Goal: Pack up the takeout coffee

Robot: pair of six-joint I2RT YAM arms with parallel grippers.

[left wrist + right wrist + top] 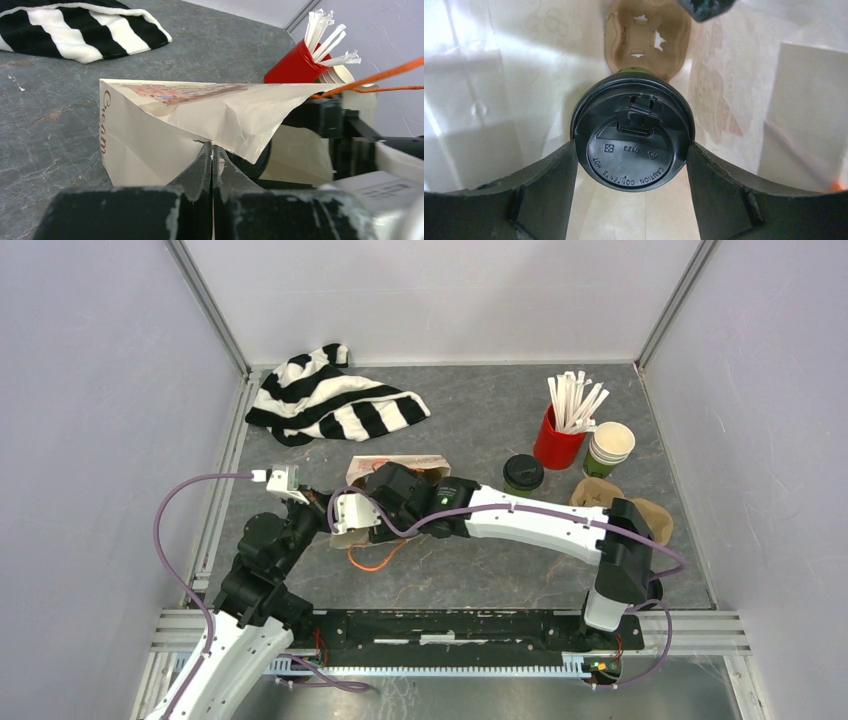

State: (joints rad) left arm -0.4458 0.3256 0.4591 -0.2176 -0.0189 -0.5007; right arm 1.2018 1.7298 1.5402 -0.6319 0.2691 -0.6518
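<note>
Mid-frame, the left gripper (212, 155) clamps the rim of the white paper bag (150, 130). Inside, the right gripper (631, 150) grasps a black-lidded green paper cup (631, 135). Next, I'd say, lower it squarely into the brown cardboard carrier (646, 35).

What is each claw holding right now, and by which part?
Left claw pinches the paper bag by an edge at its mouth. Right claw grips a takeout coffee cup across the rim of its black lid, inside the bag.

Black-and-white striped cloth (335, 400), red cup (558, 445), cream bag (150, 145) with orange handles (372, 560), black-lidded coffee cup (631, 150), seemingly green
</note>
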